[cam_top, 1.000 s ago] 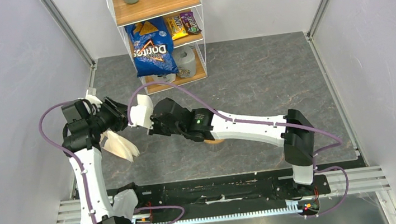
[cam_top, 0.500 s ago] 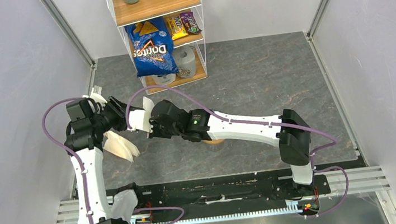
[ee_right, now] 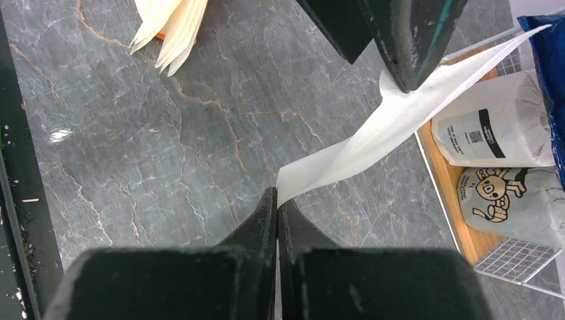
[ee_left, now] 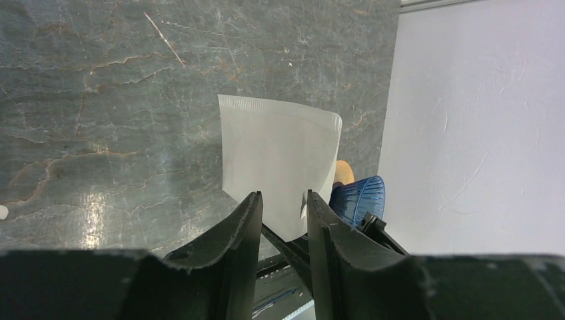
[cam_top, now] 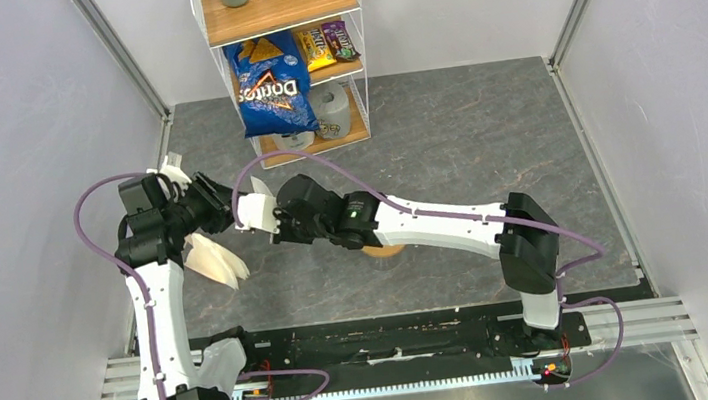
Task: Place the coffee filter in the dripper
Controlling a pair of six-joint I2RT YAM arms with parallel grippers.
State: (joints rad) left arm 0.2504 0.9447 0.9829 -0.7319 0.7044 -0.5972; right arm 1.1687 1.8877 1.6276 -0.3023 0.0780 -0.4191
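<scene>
The coffee filter (ee_left: 276, 160) is a thin white sheet held in the air over the table's left part, between my two grippers (cam_top: 252, 209). My right gripper (ee_right: 277, 193) is shut on one corner of it. My left gripper (ee_left: 283, 195) has its jaws apart on either side of the filter's other end. One left finger (ee_right: 413, 40) touches the paper, which bends there. The dark blue ribbed dripper (ee_left: 358, 199) shows just past my left fingers, with a bit of wood behind it. In the top view the right arm hides the dripper.
A fanned bundle of cream filters (cam_top: 214, 260) lies on the table under my left arm. A wire shelf rack (cam_top: 360, 109) stands at the back with a Doritos bag (cam_top: 272, 87), snacks and white pouches (ee_right: 490, 130). A wooden ring (cam_top: 383, 251) peeks from under the right arm.
The right gripper shifted slightly down. The left jaws narrowed a little around the filter. The right gripper kept its hold on the corner.
</scene>
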